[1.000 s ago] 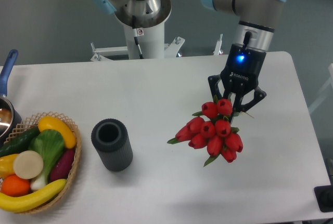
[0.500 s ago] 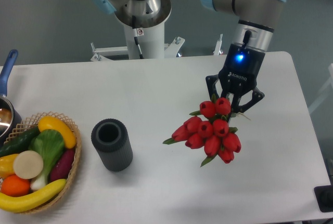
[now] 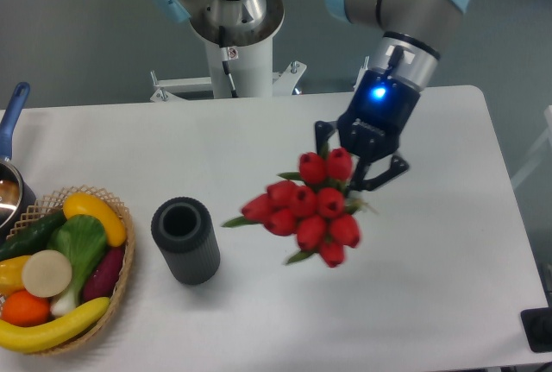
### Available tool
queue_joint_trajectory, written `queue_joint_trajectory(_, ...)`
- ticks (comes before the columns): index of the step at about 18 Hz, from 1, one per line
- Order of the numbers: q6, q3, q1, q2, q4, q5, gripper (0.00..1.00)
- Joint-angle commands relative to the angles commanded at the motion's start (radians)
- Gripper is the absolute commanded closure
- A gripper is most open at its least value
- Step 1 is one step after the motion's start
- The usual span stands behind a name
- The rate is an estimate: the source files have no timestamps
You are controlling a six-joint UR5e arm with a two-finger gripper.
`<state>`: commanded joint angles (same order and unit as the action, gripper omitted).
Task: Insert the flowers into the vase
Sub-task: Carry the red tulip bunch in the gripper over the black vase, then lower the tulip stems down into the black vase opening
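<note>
The flowers, a bunch of red tulip buds with green leaves, hang in the air above the middle of the table. My gripper is shut on their stems, which the buds hide. The vase, a dark grey cylinder with a round hole at its top, stands upright on the table to the left of the bunch. A gap of bare table lies between the leftmost leaf and the vase.
A wicker basket of fruit and vegetables sits at the left front edge. Behind it, at the left border, is a metal pot with a blue handle. The arm's base column stands behind the table.
The gripper has carried the flowers up and to the left, toward the vase, and the wrist has tilted. The vase has not moved.
</note>
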<state>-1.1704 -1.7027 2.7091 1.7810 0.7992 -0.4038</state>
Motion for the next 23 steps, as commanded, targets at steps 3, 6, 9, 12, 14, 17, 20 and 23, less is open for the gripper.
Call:
queue_joint_trajectory(3, -0.002, -0.027, -0.038, -0.008, -0.005, 0.111, 0.73)
queue_joint_trajectory(6, -0.005, -0.052, -0.081, -0.015, -0.005, 0.187, 0.73)
queue_joint_trajectory(9, -0.005, -0.078, -0.133, -0.044, -0.005, 0.201, 0.73)
queue_joint_trajectory(12, -0.005, -0.090, -0.163, -0.063, -0.005, 0.223, 0.73)
queue_joint_trajectory(14, -0.003, -0.095, -0.167, -0.080, -0.005, 0.244, 0.73)
queue_joint_trajectory(17, -0.003, -0.104, -0.170, -0.080, -0.005, 0.244, 0.73)
queue_joint_trajectory(20, -0.005, -0.104, -0.173, -0.075, -0.005, 0.244, 0.73)
queue_joint_trajectory(23, -0.005, -0.113, -0.173, -0.061, -0.005, 0.243, 0.73)
